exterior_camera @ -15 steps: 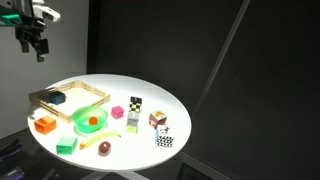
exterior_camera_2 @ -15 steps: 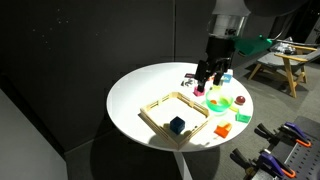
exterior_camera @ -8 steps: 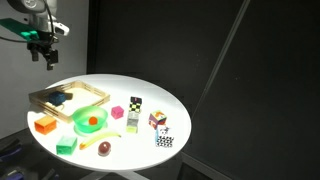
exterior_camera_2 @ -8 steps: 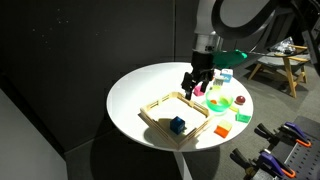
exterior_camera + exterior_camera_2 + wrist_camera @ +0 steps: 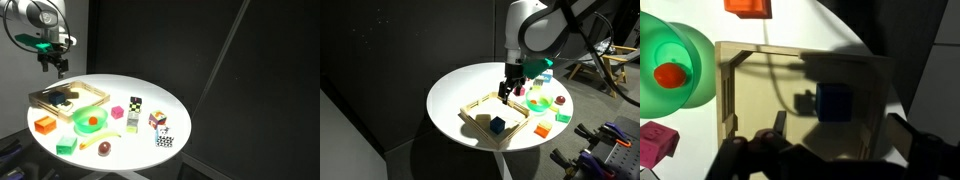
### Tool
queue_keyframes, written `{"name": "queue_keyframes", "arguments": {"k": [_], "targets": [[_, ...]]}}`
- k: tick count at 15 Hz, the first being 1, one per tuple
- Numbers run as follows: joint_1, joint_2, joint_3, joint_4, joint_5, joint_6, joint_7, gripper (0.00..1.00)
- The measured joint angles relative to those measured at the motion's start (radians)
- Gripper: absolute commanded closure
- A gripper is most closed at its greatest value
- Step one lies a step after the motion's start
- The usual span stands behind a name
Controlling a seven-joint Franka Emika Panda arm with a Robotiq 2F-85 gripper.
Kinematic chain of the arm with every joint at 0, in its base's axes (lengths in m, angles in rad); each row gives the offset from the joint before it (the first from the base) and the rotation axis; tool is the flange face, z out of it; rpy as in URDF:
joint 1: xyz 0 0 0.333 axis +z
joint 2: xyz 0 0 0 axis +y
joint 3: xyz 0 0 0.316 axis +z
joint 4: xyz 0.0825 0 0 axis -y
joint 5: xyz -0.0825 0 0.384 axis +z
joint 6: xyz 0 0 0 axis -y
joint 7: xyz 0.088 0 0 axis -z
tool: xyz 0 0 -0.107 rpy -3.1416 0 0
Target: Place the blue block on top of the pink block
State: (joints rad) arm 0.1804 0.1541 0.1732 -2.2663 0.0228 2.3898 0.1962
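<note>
The blue block point(image 5: 833, 102) lies inside the wooden tray point(image 5: 732, 100); it also shows in both exterior views point(image 5: 60, 98) point(image 5: 497, 125). The pink block point(image 5: 117, 112) sits on the white round table right of the green bowl, and shows in the wrist view's lower left corner point(image 5: 654, 143). In another exterior view the pink block point(image 5: 523, 92) is partly hidden behind the arm. My gripper point(image 5: 840, 135) is open and empty. It hangs above the tray point(image 5: 55, 65) point(image 5: 508, 92), well clear of the blue block.
A green bowl point(image 5: 90, 121) holds a small red-orange ball point(image 5: 672, 74). An orange block point(image 5: 44, 125), a light green cube point(image 5: 66, 145), a dark red item point(image 5: 104, 149) and patterned cubes point(image 5: 135, 103) point(image 5: 157, 120) point(image 5: 164, 139) stand on the table point(image 5: 170, 105).
The gripper has moved a short way across and come lower, now over the tray. It stays open. The blocks have not moved.
</note>
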Motion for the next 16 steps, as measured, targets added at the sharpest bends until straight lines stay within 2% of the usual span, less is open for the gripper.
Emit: {"name": "queue_keyframes", "arguments": {"k": [5, 16], "targets": [[0.021, 0.072, -0.01, 0.033, -0.081, 0.037, 0.056, 0.0], [0.027, 0.085, -0.012, 0.033, -0.083, 0.038, 0.057, 0.0]]}}
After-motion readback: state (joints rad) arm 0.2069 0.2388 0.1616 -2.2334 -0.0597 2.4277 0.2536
